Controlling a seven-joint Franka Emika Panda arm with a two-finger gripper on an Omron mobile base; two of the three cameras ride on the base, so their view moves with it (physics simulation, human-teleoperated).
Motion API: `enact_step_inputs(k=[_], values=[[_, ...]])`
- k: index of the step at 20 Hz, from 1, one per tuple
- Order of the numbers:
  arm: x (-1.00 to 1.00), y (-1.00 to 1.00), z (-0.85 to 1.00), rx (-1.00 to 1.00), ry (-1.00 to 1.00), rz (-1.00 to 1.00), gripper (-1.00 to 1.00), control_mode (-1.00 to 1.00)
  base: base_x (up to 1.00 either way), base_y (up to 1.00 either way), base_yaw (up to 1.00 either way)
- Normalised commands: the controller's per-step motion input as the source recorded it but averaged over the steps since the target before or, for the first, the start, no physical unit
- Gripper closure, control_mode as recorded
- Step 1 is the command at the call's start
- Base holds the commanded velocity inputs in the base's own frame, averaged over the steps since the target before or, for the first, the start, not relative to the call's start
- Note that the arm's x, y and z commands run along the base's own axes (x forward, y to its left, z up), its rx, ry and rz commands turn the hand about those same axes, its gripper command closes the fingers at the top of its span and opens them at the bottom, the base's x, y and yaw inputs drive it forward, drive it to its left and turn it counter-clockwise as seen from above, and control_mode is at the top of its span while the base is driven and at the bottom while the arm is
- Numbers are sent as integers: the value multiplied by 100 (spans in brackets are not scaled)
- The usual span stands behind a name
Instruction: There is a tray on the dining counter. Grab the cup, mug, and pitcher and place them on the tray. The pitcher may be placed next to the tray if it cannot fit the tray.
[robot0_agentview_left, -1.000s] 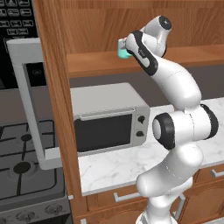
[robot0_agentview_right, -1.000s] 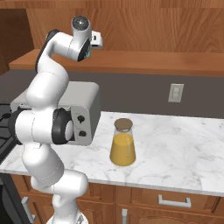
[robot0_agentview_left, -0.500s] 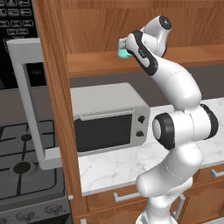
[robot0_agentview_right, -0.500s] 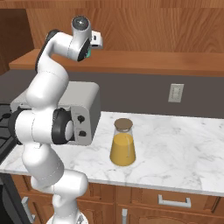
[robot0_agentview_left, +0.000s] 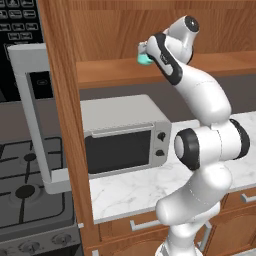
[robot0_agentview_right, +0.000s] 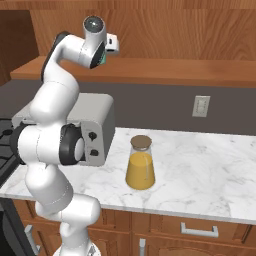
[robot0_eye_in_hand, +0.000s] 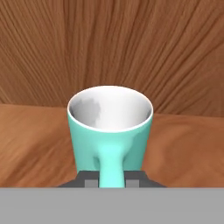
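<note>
The teal mug is held upright just above the wooden wall shelf, its pale inside facing me and its handle pointing at the hand. My gripper is shut on the mug's handle, one dark fingertip on each side of it. From the left base view the mug peeks out at the gripper, with the arm stretched up to the shelf. The pitcher, a glass carafe of orange liquid with a cork lid, stands on the marble counter below. The cup, the tray and the dining counter are out of view.
A grey microwave sits on the counter under the shelf, with a big grey handle to its left. A wooden upright stands beside it, and a stove lies at the lower left. A wall outlet is behind the pitcher.
</note>
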Motion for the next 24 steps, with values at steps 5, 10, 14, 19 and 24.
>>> enact_step_inputs(k=[5, 10, 14, 19, 24], values=[[-35, -16, 2, 0, 0, 0, 100, -100, 0, 0, 0], [-60, -20, 0, 0, 0, 0, 100, -100, 0, 0, 0], [-73, -17, 0, 0, 0, 0, 100, -100, 0, 0, 0], [-87, -14, 0, 0, 0, 0, 100, -100, 0, 0, 0], [-94, -14, 0, 0, 0, 0, 100, -100, 0, 0, 0]])
